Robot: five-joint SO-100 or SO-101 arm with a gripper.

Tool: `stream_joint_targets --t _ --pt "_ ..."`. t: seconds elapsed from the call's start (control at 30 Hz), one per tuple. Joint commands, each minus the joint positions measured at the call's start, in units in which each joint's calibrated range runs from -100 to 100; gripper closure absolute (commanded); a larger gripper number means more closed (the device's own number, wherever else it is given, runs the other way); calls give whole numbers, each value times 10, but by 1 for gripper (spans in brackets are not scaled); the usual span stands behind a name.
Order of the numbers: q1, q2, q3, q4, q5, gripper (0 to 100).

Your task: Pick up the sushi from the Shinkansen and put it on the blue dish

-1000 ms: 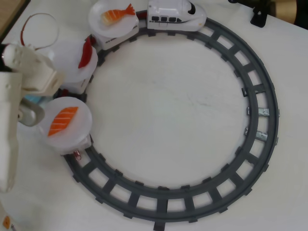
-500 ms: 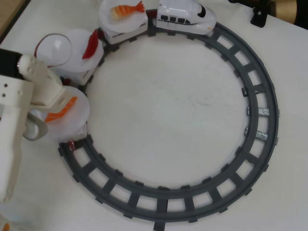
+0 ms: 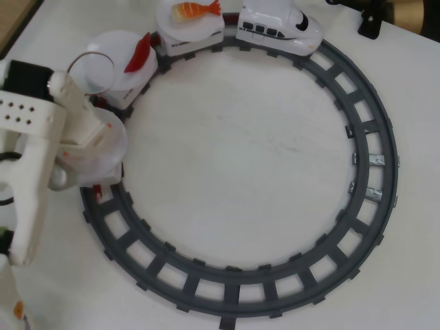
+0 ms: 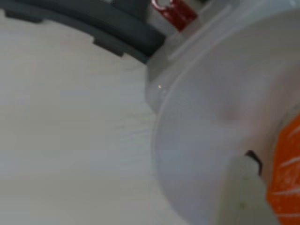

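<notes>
We log the Shinkansen as glossy white plastic; the track as matt grey plastic with two small metal-looking clips at 3 o'clock. The table reads matt, off-white, faintly grained. The arm is matt white plastic. The sushi looks smooth (blurred in the wrist view).

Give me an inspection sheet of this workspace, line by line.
Surface: white tabletop, bare inside the grey track ring.
Job's things: Shinkansen at top of the ring; sushi on the last white plate, seen in the wrist view; blue dish not seen.
Clutter: shrimp piece and dark red piece on the other plates.
Grippers: tool over the last plate, one finger beside the sushi; grip unclear.
Cables: red loop near the arm.
Surroundings: black clamp at top right.
</notes>
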Motion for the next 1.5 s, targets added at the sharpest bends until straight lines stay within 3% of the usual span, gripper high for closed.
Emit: stream_joint_targets --t 0.0,0.17,0.6,0.9,1.17,1.47 --pt "-4 48 -132 9 -11 80" --pt "-6 119 -255 10 -25 98" --pt "-15 16 -181 10 -29 97" --pt "-111 -82 -107 10 -36 97" --pt "-195 -18 -103 8 -67 97" --pt "-220 142 -264 8 -79 96"
